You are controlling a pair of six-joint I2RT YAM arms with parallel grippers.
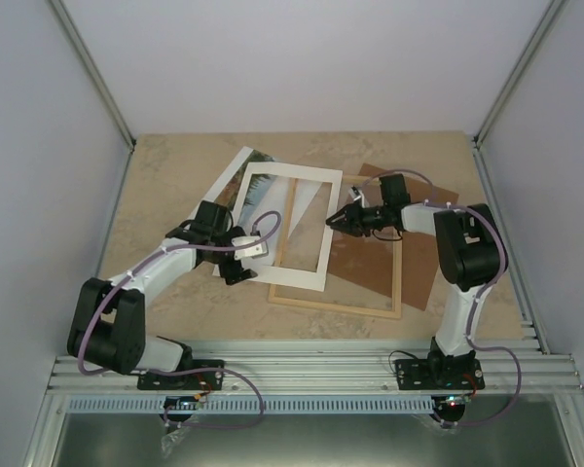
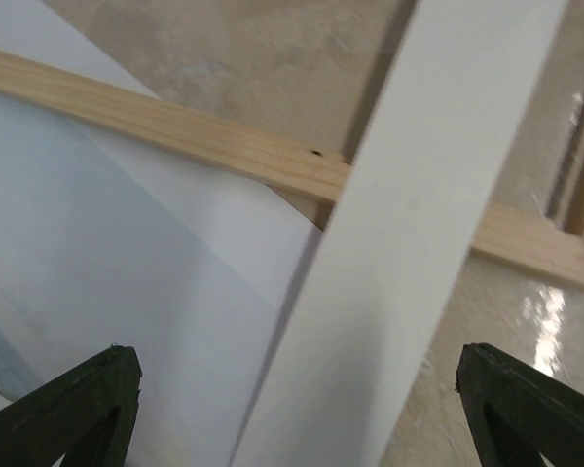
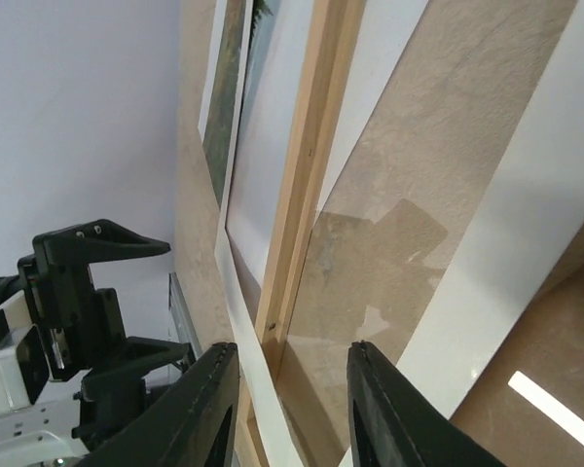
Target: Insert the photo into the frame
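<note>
Fingers of left gripper (image 1: 236, 272) and right gripper (image 1: 335, 222) flank the mat (image 1: 294, 282) over the frame (image 1: 336, 304); photo (image 1: 261, 156) peeks out near the table's (image 1: 165, 175) rear edge, backing (image 1: 419, 263) rightward. Left wrist: fingers (image 2: 78, 409) spread wide, empty. Right wrist: fingers (image 3: 204, 409) partly apart, pinching nothing

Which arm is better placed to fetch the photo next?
Left, likely: the photo peeks out past the far-left corner of the white mat, nearer the open left fingers; the right fingers sit at the mat's opposite edge.
</note>
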